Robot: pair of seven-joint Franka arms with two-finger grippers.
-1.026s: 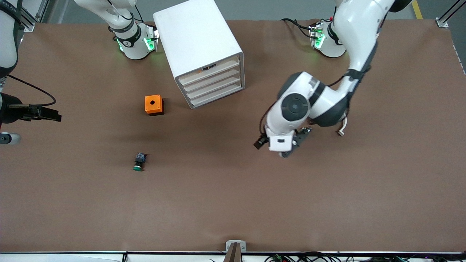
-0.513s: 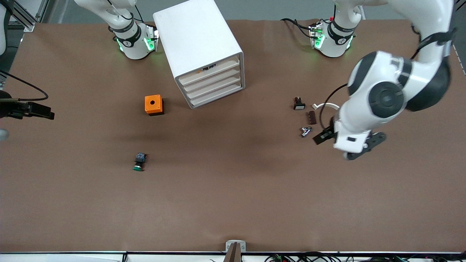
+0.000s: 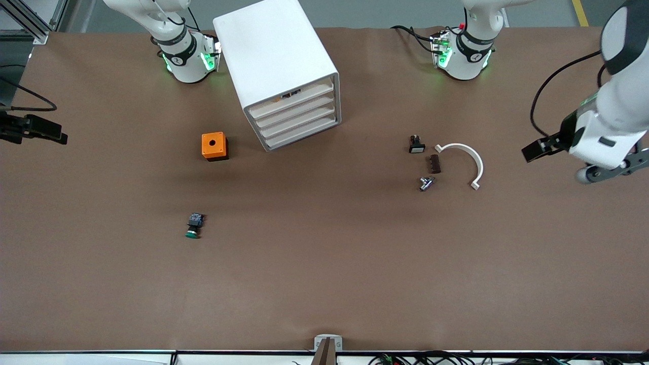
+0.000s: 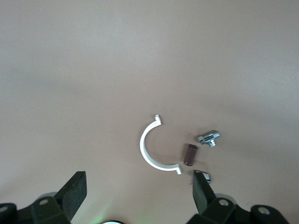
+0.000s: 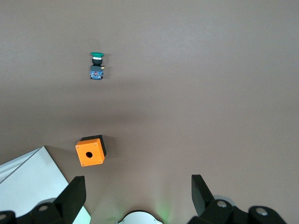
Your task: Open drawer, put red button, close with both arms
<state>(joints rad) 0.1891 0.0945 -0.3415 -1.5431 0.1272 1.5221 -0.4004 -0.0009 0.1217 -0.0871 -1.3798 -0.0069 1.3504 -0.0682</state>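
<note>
drawer (image 3: 296, 112) closed | left gripper (image 4: 138, 196) fingers wide, empty | right gripper (image 5: 135, 196) same

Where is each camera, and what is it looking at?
Front view: high up across the table, facing both arms' bases, the white drawer cabinet between them.
Left wrist view: on the left arm, looking down past the left gripper at the white curved clip.
Right wrist view: on the right arm, looking down past the right gripper at the orange box and green button.
Front and right wrist views share the orange box.
</note>
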